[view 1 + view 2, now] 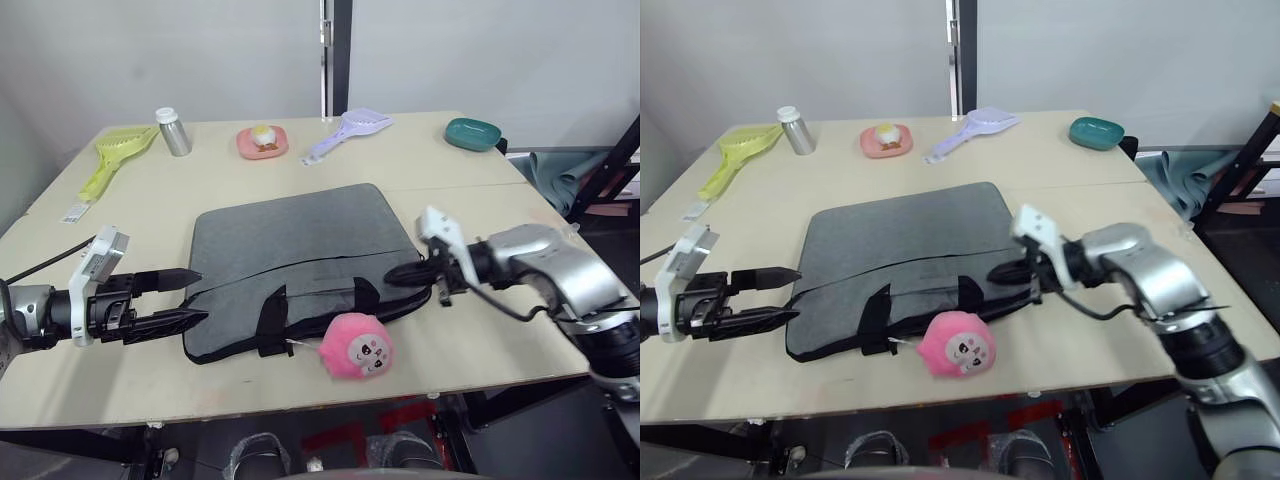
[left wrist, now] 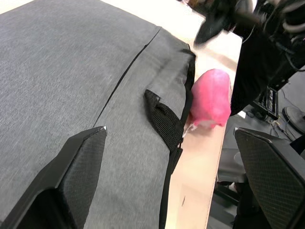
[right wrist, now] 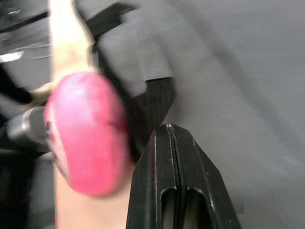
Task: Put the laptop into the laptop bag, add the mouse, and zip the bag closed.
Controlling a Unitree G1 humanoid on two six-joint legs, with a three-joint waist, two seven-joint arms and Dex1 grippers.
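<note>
The grey laptop bag (image 1: 300, 235) lies flat in the middle of the table, its black handles (image 1: 272, 318) toward the front edge. My left gripper (image 1: 198, 295) is open at the bag's left front corner, one finger over the fabric (image 2: 57, 95) and one at its edge. My right gripper (image 1: 392, 275) is shut, its fingertips (image 3: 169, 131) moving above the bag's right front corner by the zipper edging. I see nothing between them. The laptop and the mouse are hidden or out of view.
A pink plush toy (image 1: 356, 346) sits against the bag's front edge, near the table's front edge. Along the back are a yellow-green scoop (image 1: 115, 155), a metal can (image 1: 175, 132), a pink dish (image 1: 262, 143), a lavender scoop (image 1: 350, 130) and a teal case (image 1: 473, 133).
</note>
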